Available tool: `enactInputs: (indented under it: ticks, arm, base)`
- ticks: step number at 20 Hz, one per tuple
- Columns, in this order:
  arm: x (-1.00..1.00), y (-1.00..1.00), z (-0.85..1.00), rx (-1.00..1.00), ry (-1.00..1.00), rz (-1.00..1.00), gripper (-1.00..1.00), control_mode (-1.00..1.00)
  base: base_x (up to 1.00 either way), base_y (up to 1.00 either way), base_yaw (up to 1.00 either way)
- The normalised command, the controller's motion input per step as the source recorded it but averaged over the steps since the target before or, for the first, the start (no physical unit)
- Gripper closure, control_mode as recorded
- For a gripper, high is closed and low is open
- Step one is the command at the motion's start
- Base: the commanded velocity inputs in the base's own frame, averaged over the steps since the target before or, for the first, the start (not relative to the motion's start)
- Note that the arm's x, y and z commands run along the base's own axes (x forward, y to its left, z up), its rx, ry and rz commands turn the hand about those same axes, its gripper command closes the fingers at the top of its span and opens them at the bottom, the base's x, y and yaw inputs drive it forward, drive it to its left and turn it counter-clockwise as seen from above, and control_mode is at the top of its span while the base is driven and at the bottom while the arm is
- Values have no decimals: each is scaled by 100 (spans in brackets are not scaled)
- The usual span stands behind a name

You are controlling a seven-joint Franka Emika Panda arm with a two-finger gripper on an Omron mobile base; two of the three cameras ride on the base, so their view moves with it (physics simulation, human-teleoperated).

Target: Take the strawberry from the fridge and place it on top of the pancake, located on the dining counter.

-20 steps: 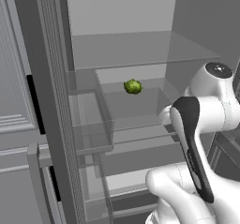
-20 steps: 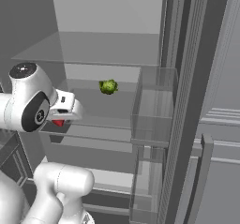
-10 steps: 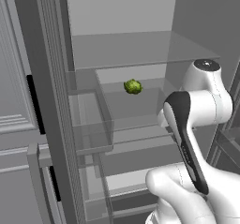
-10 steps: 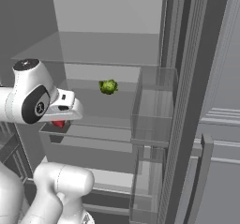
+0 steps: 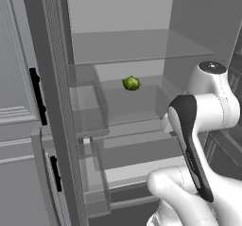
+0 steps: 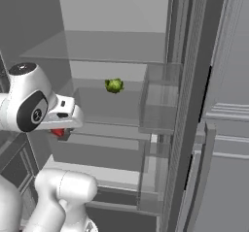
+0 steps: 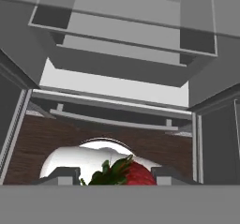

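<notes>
Step in hand: strawberry (image 7: 132,175) is picked, sitting between the tool's (image 7: 115,177) two tips in the hand view, red body with green leaves at the bottom edge. Tool is clenched on it. In the right base view a bit of red shows just under the hand, beside the shelf edge.

Fridge (image 5: 52,102) is open, arm right at the shelves. Green round fruit (image 5: 131,83) sits alone further back on a glass shelf (image 6: 116,107), well apart from the hand; not ours, leave it.

Next, my read: back the hand straight out, clear the shelf edge and the door bins (image 5: 87,111), then drive the base to the dining tabletop and find the pancake.

Risk: small fruit, could slip if the arm swings hard.

Room: grey panelled cabinets (image 5: 16,140) with black handles flank the fridge. Brown floor shows below in the hand view.
</notes>
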Motion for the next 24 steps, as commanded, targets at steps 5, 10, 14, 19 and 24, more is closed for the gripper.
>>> enactInputs:
  ticks: [5, 10, 14, 19, 24]
  arm:
    - [0, 0, 0, 0, 0, 0, 100, 100]
    - [0, 0, 0, 0, 0, 0, 100, 100]
    - [0, 0, 0, 0, 0, 0, 100, 100]
    - [0, 0, 0, 0, 0, 0, 100, 100]
    - [0, 0, 0, 0, 0, 0, 100, 100]
  base:
    - [-100, 0, 0]
    - [-100, 0, -11]
    - [-98, 0, -13]
    - [-86, -6, 7]
    - [-76, -2, 46]
